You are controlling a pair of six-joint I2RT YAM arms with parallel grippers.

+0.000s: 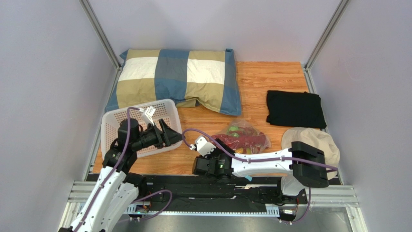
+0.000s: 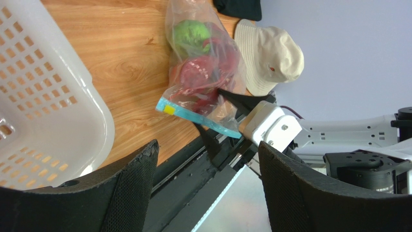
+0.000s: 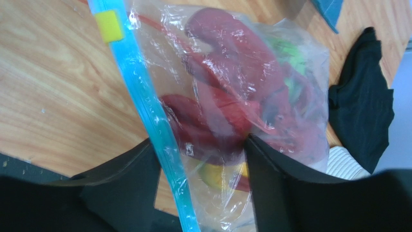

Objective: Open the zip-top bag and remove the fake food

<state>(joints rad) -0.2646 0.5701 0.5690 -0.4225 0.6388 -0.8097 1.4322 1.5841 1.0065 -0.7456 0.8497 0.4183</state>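
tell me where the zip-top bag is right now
In the top view the zip-top bag lies on the wooden table, right of centre, between the white basket on its left and the beige hat on its right.

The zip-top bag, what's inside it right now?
Through the clear zip-top bag show a red lobster, a green leafy ball and a yellow piece near the blue zipper strip. Whatever lies beneath the lobster is covered.
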